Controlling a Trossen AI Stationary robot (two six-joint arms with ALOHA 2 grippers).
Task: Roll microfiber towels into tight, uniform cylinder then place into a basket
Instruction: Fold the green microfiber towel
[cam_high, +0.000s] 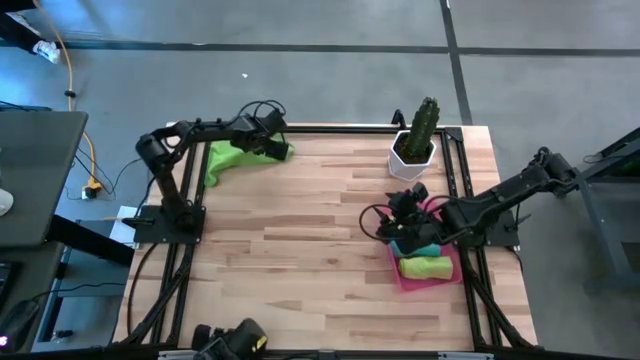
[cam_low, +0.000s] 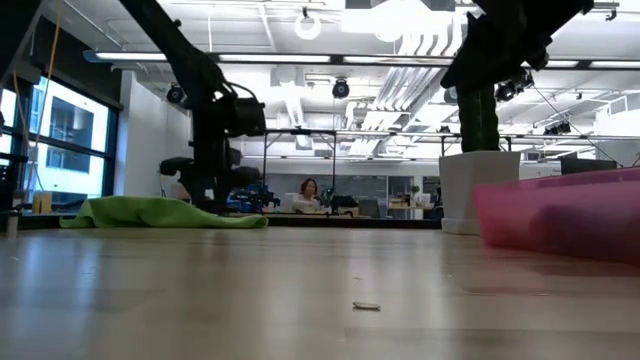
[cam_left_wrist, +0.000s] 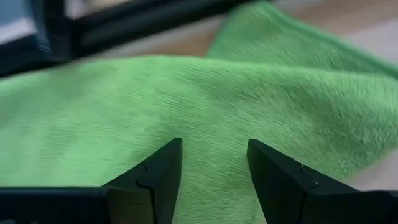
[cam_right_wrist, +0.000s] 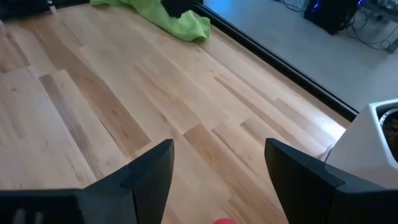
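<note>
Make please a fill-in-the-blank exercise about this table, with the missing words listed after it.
1. The left pincer hovers open over the ___ towel.
2. The pink basket holds a yellow towel and a ___ one.
3. The white pot holds a ___.
4. The right pincer is open above the ___.

Missing words: green; teal; cactus; basket

We saw a fuzzy, ribbed green cloth (cam_left_wrist: 205, 106), a smooth shiny wooden table (cam_high: 300, 250), and a translucent pink plastic basket (cam_low: 560, 215).
</note>
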